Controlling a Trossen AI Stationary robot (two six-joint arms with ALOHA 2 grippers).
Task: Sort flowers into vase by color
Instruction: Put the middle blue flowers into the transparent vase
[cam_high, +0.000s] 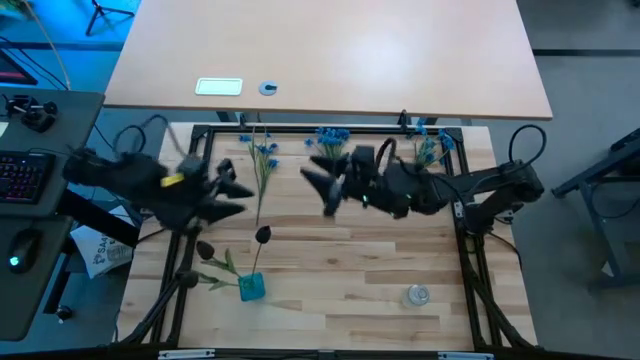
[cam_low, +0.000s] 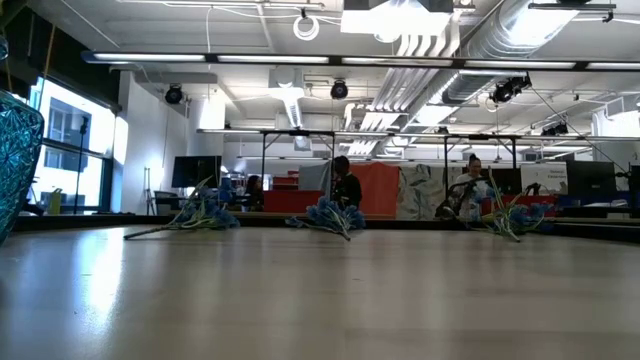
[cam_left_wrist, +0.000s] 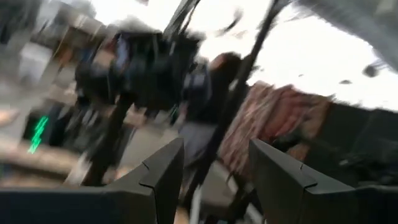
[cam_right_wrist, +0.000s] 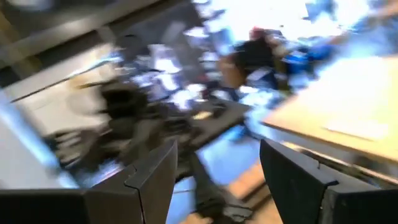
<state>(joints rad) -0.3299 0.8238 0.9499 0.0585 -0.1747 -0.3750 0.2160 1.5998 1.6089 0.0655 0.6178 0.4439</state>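
Note:
In the high view a small teal vase (cam_high: 252, 289) stands near the table's near edge, and three dark-budded stems (cam_high: 262, 235) (cam_high: 206, 249) stick into it. It also shows at the low view's left edge as the teal vase (cam_low: 15, 160). Three blue sprigs lie along the far edge: a left sprig (cam_high: 263, 150) with a long stem, a middle sprig (cam_high: 333, 135) and a right sprig (cam_high: 430, 146). My left gripper (cam_high: 238, 190) hovers open just left of the long stem. My right gripper (cam_high: 318, 183) hovers open near the middle sprig. Both wrist views are blurred and show open fingers holding nothing.
A clear glass vase (cam_high: 417, 295) stands near the table's near right corner. A black frame (cam_high: 300, 130) runs round the wooden table. The low view shows the blue sprigs (cam_low: 330, 216) lying at the far edge, with people in the room behind. Bare wood lies between the two vases.

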